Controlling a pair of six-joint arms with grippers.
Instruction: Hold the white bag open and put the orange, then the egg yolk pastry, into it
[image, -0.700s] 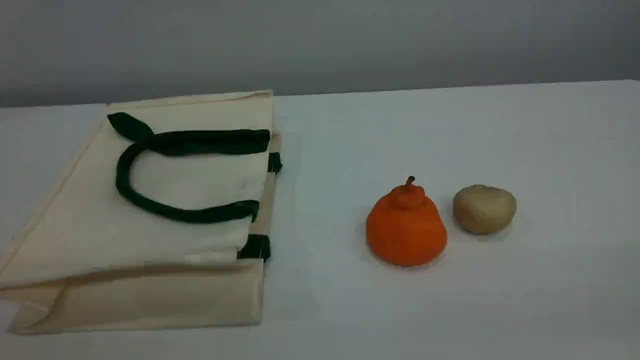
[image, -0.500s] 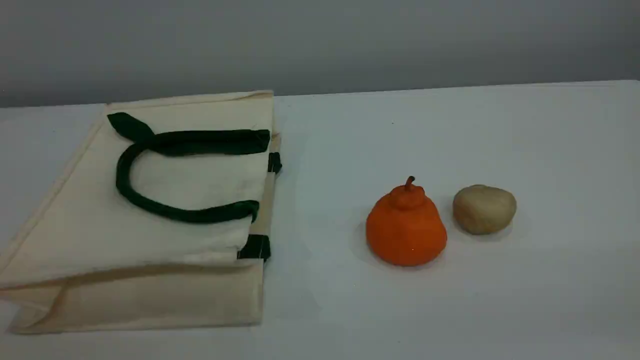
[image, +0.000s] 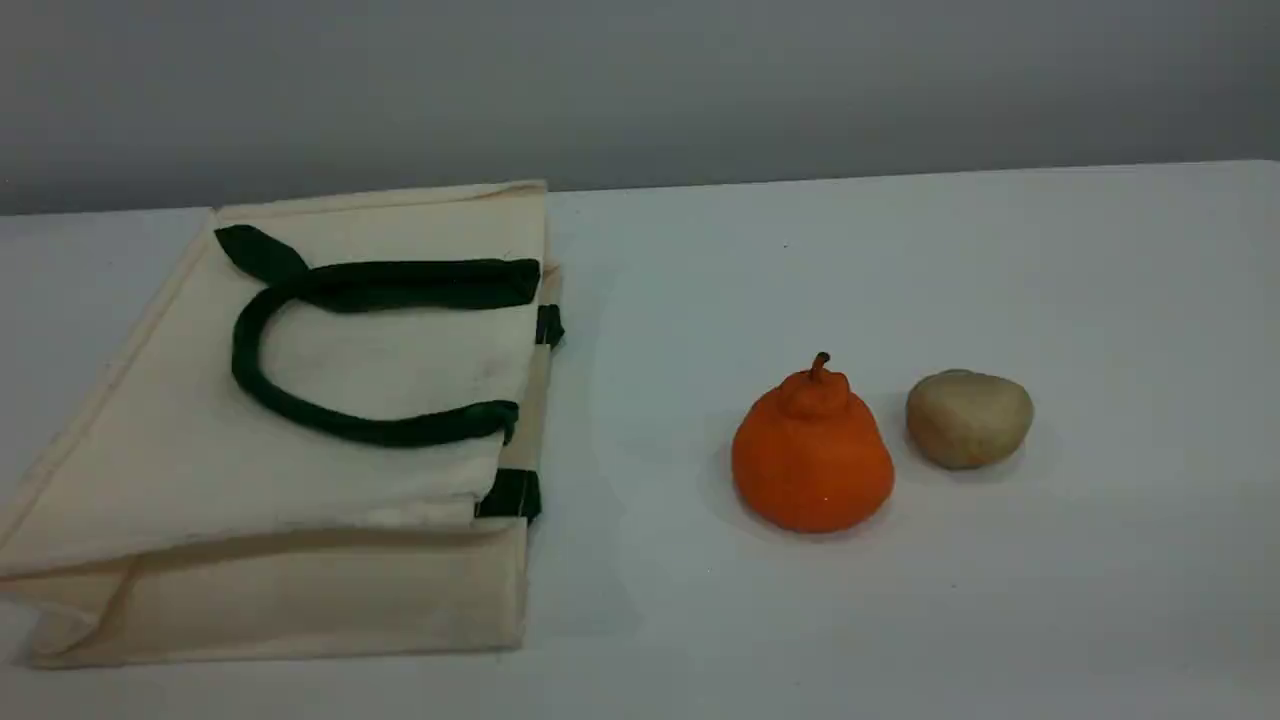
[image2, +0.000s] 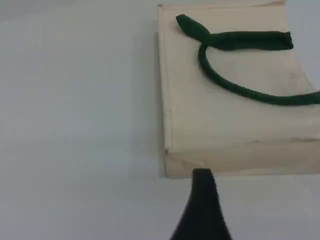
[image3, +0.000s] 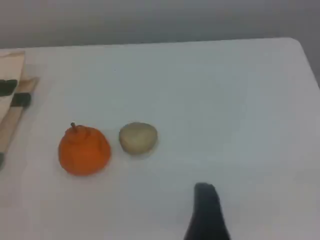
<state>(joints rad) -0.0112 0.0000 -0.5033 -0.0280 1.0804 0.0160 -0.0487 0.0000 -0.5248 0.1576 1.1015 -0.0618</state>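
Scene view: white bag (image: 300, 480) flat, unopened, on table (image: 900, 250) left; orange (image: 812, 460) and egg yolk pastry (image: 968, 418) sit well right of it. Released, holding nothing: left claw (image2: 202, 200), right claw (image3: 206, 210). Judged: bag-opening step pending; left claw must lift upper mouth edge

Bag (image: 300, 480) is matt cream canvas cloth, its straps (image: 380, 430) dark green woven cloth. Orange (image: 812, 460) has dull, knobbly skin. Pastry (image: 968, 418) looks smooth, matt. Table (image: 900, 620) is smooth, matt white.
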